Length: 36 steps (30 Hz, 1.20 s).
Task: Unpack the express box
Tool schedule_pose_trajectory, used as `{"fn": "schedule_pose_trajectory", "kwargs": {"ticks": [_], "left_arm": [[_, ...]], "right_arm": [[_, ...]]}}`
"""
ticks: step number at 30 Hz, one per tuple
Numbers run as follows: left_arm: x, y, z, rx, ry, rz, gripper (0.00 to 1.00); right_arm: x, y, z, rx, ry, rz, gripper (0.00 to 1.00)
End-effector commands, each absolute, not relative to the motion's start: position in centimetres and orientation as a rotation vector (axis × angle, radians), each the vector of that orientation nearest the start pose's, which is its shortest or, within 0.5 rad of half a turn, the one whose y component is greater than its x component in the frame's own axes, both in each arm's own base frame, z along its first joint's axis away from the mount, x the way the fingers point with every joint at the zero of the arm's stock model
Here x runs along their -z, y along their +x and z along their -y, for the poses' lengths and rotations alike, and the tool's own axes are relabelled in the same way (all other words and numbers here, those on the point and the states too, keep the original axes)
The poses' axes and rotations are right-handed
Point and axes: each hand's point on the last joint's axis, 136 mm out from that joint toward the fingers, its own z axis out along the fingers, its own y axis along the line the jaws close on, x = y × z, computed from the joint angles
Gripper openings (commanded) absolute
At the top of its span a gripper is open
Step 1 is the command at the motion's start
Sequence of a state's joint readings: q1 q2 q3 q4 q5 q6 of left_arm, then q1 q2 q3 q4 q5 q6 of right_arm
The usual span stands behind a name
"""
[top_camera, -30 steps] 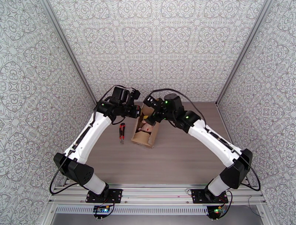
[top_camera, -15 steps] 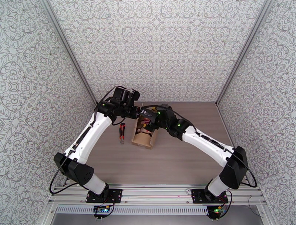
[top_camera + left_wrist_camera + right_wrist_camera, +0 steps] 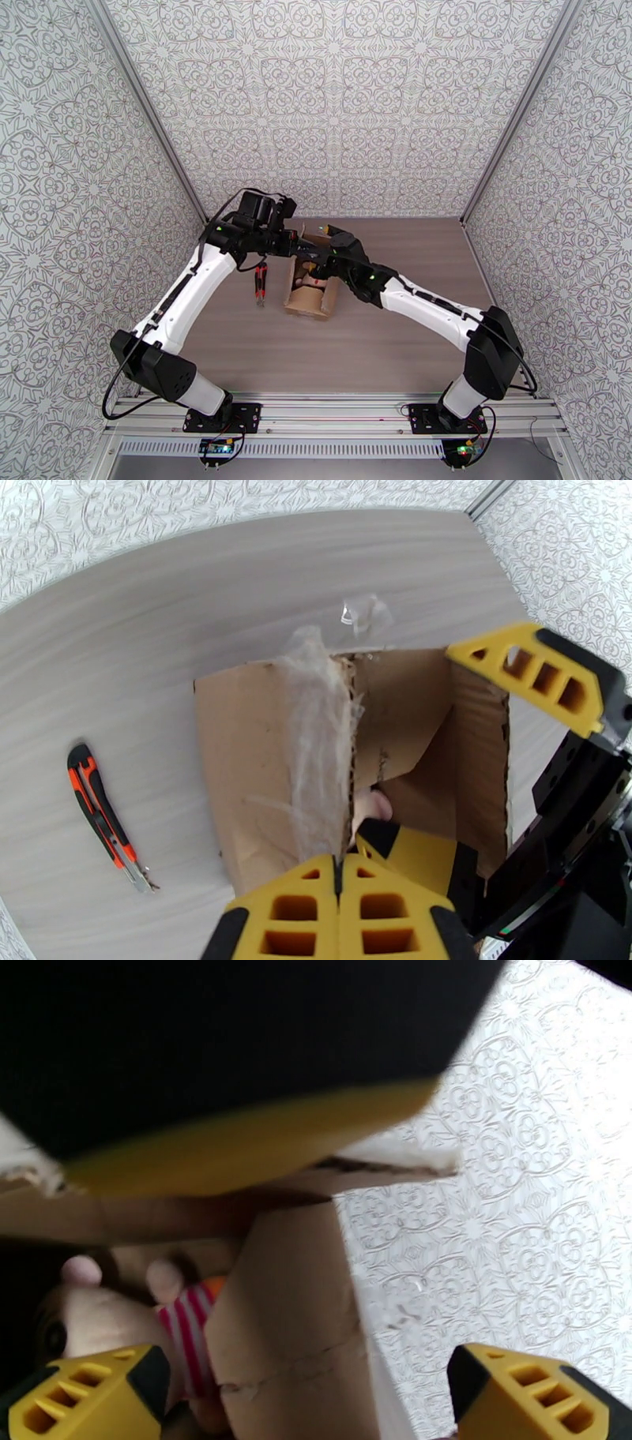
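Where left tool (image 3: 341, 867) pinches, express box (image 3: 253, 740) (flap)

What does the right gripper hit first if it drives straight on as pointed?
Probably the box wall: in the wrist view it stands between the open fingers of the right gripper. The doll sits inside, ahead of one finger. Depth is unclear.

Red-black utility knife (image 3: 103, 815) on wooden table (image 3: 197, 598)

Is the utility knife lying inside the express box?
No, the utility knife lies on the bare table, off to the side of the express box and not touching it.
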<state>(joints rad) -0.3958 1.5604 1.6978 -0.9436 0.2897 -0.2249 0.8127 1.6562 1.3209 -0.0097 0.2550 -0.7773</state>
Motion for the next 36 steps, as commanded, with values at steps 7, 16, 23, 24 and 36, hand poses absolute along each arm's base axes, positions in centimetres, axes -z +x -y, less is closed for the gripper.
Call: {"fn": "schedule_pose_trajectory", "kwargs": {"ticks": [7, 16, 23, 24, 36], "left_arm": [[-33.8, 34.7, 23.4, 0.839, 0.43, -2.28, 0.0], [-33.0, 34.5, 22.9, 0.817, 0.443, -2.304, 0.0], [-33.2, 35.0, 22.4, 0.813, 0.43, -2.29, 0.0], [-33.3, 35.1, 22.4, 0.825, 0.425, -2.287, 0.0], [-31.2, 34.9, 22.0, 0.906, 0.399, -2.334, 0.0]], "right_arm": [[-26.3, 40.5, -35.6, 0.345, -1.222, -1.393, 0.96], [-28.1, 41.6, -34.0, 0.257, -1.039, -1.483, 0.83], [-25.6, 38.2, -36.1, 0.071, -1.29, -1.433, 0.89], [-24.9, 37.3, -36.4, 0.058, -1.344, -1.399, 0.96], [-21.5, 38.6, -35.2, 0.182, -1.374, -1.461, 0.99]]}}
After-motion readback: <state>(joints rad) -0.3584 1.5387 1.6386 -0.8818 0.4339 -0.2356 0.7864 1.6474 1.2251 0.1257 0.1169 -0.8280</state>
